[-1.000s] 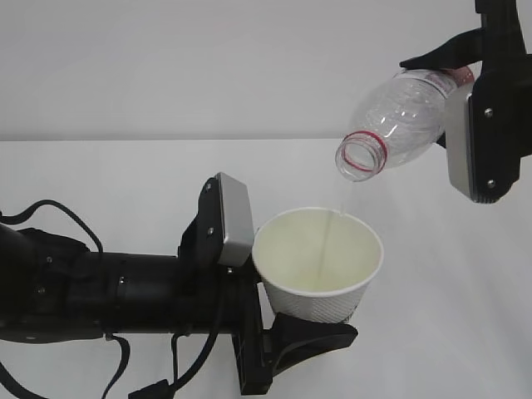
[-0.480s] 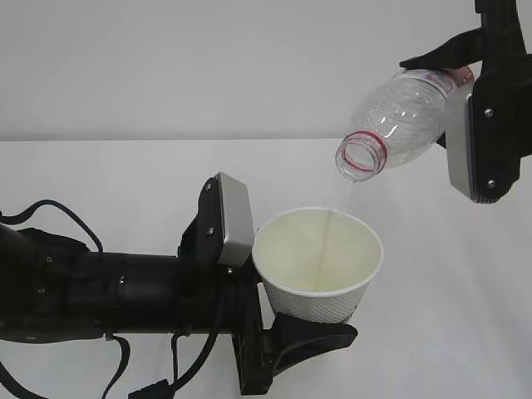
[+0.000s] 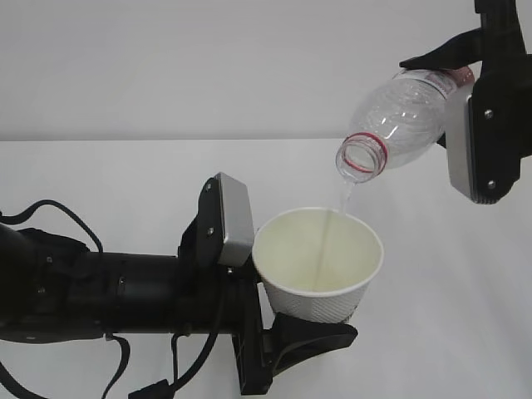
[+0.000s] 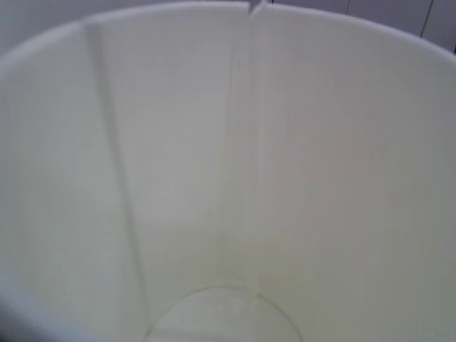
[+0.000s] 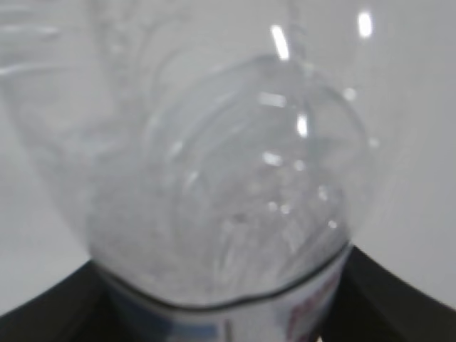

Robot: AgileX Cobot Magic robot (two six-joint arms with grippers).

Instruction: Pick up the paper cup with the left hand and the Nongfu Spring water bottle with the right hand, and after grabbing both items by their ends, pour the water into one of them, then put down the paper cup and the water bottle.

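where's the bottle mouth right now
In the exterior view, upper right: the water bottle, tilted in the right gripper, has its mouth just above the paper cup.

The paper cup [image 3: 318,264] is white outside, cream inside. The Nongfu Spring water bottle [image 3: 399,120] is clear with a red neck ring and a red-and-white label.

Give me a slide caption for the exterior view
Right claw tips bottle, thin water stream into left-held paper cup.

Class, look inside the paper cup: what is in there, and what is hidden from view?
Inside the paper cup a thin stream of water falls from the tilted bottle onto the cream wall. A little water pools at the bottom. The outer base is hidden.
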